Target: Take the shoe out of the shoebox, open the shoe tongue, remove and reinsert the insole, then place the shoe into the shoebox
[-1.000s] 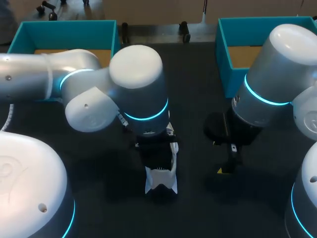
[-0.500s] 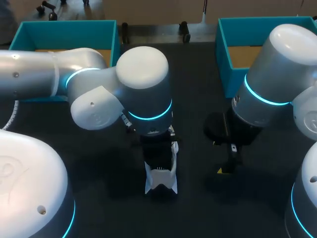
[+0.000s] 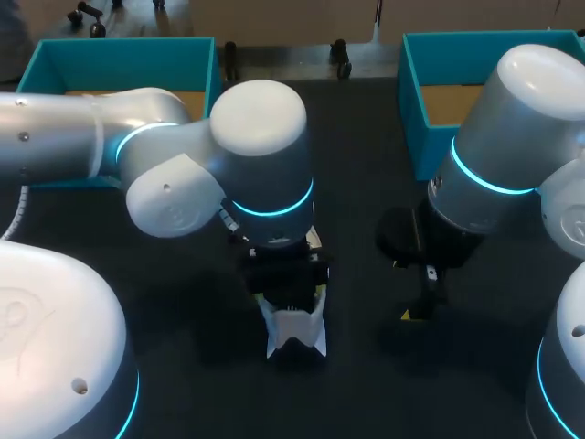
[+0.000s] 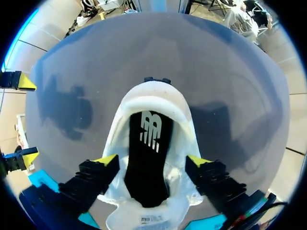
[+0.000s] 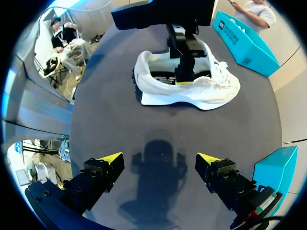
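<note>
The white shoe (image 4: 156,98) sits on the dark counter (image 3: 366,183), at about 6 o'clock from the middle. It is out of both teal shoeboxes (image 3: 411,101), which stand at 10 and 2 o'clock. The left claw (image 4: 152,161) is spread wide astride the shoe's opening, its tips just beside the flanks. The right claw (image 5: 159,159) hangs wide and empty at the shoe's 3 o'clock.

I'd judge the shoe light, with a soft upper that gives and a stiffer sole. The heel collar or the sole edges look the safest hold. The black insole (image 4: 146,163) looks thin and floppy, best pinched at its heel end. It carries a white logo mark, and the tongue label is too small to read.
</note>
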`<action>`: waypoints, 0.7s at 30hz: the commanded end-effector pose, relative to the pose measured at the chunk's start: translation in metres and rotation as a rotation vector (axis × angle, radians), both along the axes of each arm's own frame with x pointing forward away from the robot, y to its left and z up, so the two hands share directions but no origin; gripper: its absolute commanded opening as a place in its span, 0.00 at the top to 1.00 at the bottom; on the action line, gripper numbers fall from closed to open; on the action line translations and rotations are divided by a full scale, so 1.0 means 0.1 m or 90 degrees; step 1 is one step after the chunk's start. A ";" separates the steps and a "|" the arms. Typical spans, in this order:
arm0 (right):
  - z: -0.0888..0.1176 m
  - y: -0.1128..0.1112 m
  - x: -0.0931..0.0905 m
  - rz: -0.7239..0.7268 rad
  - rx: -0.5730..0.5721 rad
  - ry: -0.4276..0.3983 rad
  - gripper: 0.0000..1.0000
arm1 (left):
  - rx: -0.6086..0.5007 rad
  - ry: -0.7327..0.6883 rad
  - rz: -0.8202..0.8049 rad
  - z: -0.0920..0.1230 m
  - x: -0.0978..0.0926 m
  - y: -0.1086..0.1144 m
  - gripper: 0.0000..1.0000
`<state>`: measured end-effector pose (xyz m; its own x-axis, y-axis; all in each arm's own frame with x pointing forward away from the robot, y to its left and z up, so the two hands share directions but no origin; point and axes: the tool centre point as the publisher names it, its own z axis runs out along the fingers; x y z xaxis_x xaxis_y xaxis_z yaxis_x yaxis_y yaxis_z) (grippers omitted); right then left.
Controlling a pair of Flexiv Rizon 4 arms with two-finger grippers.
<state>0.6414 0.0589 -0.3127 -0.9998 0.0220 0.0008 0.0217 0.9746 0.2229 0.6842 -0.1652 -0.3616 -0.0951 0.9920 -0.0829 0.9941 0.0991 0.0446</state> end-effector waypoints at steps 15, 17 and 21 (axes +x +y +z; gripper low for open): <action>-0.01 0.00 -0.01 0.000 0.001 -0.001 0.00 | -0.020 0.015 -0.010 0.11 0.02 0.00 0.00; -0.01 0.00 -0.01 0.000 0.001 -0.001 0.00 | -0.020 0.015 -0.003 0.09 0.03 -0.01 0.00; -0.01 0.00 -0.01 0.000 0.001 -0.001 0.00 | -0.026 0.016 0.005 0.07 0.06 -0.01 0.00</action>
